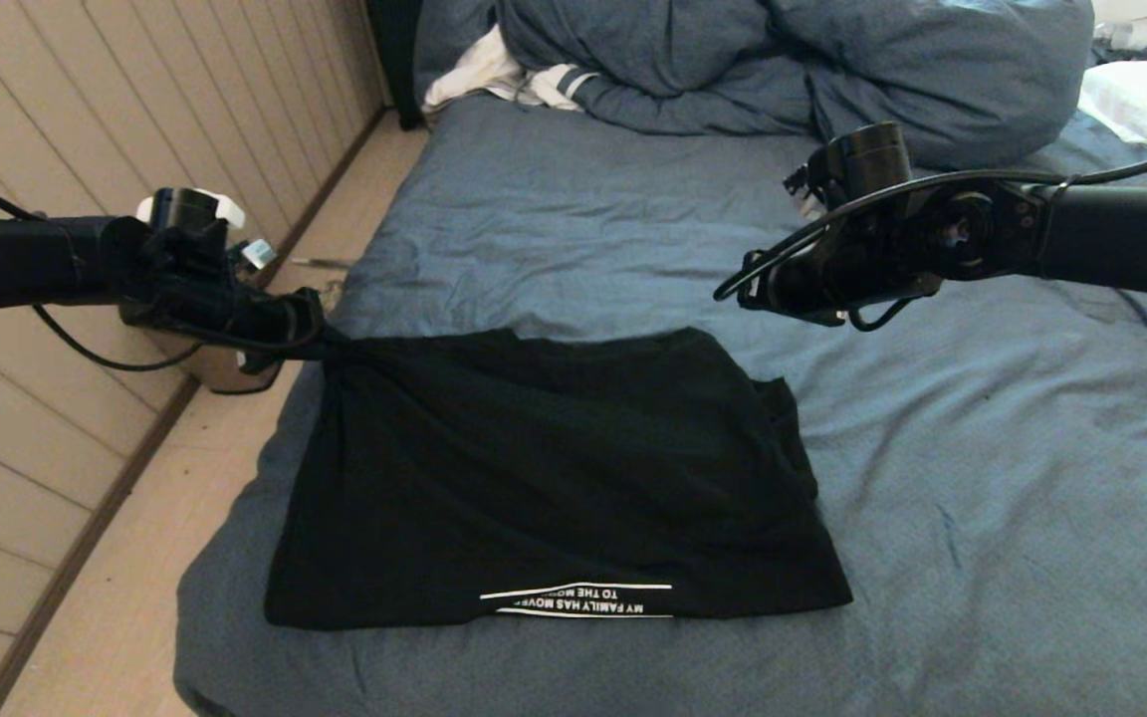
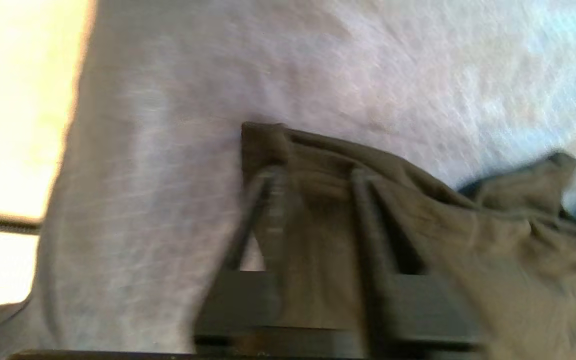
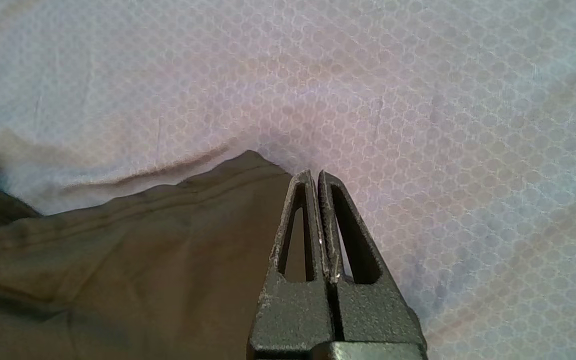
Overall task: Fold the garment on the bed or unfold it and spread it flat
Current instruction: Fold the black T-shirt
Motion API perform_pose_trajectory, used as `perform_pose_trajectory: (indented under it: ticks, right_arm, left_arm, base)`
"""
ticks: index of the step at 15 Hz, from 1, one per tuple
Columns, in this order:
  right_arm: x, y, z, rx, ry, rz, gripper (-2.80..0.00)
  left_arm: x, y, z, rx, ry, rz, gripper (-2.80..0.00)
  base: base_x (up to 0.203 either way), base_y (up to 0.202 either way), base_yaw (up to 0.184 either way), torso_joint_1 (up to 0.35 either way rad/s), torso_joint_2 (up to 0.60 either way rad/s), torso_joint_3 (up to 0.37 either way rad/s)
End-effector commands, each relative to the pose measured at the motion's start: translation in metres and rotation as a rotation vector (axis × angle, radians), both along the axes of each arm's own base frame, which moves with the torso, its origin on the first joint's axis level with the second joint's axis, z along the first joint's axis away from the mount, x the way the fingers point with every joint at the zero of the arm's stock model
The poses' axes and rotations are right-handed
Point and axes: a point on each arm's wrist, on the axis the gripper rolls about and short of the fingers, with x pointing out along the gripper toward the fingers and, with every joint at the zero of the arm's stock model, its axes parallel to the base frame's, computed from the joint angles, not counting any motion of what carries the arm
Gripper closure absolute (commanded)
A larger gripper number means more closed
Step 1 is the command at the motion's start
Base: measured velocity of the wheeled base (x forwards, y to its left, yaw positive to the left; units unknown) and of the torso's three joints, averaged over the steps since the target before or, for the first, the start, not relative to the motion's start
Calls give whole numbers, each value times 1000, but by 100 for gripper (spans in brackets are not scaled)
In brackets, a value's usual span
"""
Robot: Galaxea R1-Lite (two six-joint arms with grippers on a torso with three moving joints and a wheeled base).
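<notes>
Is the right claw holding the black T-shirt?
No, the right claw is shut on nothing, above the bed sheet beside the T-shirt.

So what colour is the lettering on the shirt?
White lettering on the black shirt; head view shows it best.

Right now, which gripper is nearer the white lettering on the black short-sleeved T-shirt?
Hard to call; the lettering lies at the near hem, far from both. The left gripper is at the T-shirt's far left corner, fabric between its parted fingers; the right gripper, shut, is at the far right corner.
</notes>
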Motion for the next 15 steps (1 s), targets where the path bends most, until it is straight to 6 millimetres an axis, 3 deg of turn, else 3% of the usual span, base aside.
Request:
perform_pose_trajectory:
  ticks: [1, 6, 7, 12, 15]
  right_arm:
    - [0, 0, -1, 1, 5, -1, 0]
    - [-4, 0, 2, 3, 3, 0, 0]
    - [-8, -2, 5, 4, 3, -1, 0]
    - [-23, -7, -13, -24, 118, 5, 0]
    - [-47, -13, -12, -54, 246, 2, 0]
  left_arm:
    - [-10, 0, 16, -3, -24, 4, -280]
    - [-50, 0, 45, -10, -8, -7, -280]
    - [-61, 5, 52, -14, -14, 0, 0]
    - [-135, 20, 41, -90, 76, -27, 0]
    - [-156, 18, 14, -120, 112, -87, 0]
  base:
    - [0, 0, 0, 0, 0, 0]
    - [0, 0, 0, 0, 0, 0]
    - [0, 0, 0, 0, 0, 0]
    - [0, 0, 0, 0, 0, 0]
    - [0, 0, 0, 0, 0, 0]
